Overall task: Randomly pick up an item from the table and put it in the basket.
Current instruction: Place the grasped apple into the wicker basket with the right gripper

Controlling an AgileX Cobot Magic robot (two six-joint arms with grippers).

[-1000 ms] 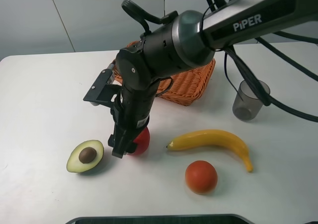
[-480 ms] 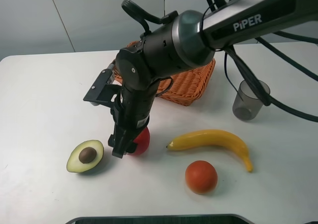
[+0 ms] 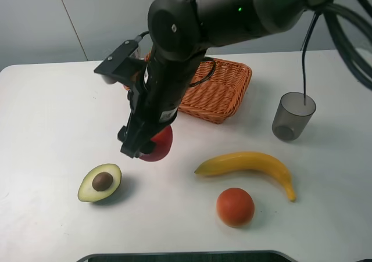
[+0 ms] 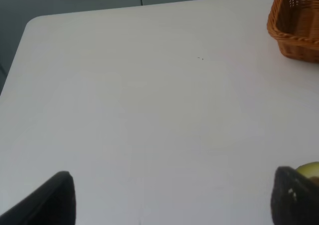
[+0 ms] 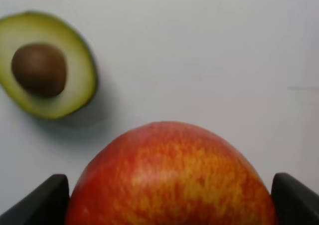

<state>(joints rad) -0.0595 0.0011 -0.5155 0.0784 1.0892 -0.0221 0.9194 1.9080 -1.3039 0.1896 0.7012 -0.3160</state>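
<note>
My right gripper (image 3: pixel 141 144) reaches across to the left side and is shut on the red apple (image 3: pixel 158 145), holding it above the white table (image 3: pixel 52 111). In the right wrist view the apple (image 5: pixel 172 175) fills the space between the fingertips (image 5: pixel 47 200), red with yellow streaks. The wicker basket (image 3: pixel 216 90) stands behind the arm, toward the back; its corner shows in the left wrist view (image 4: pixel 296 30). My left gripper (image 4: pixel 177 200) is open and empty over bare table. It is out of sight in the high view.
A halved avocado (image 3: pixel 100 182) lies left of and below the apple, also in the right wrist view (image 5: pixel 47 65). A banana (image 3: pixel 250 163) and an orange-red fruit (image 3: pixel 235 207) lie front right. A grey cup (image 3: pixel 292 117) stands at the right.
My right gripper has risen with the apple, lifting it off the table and a little toward the back. The other fruits have not moved.
</note>
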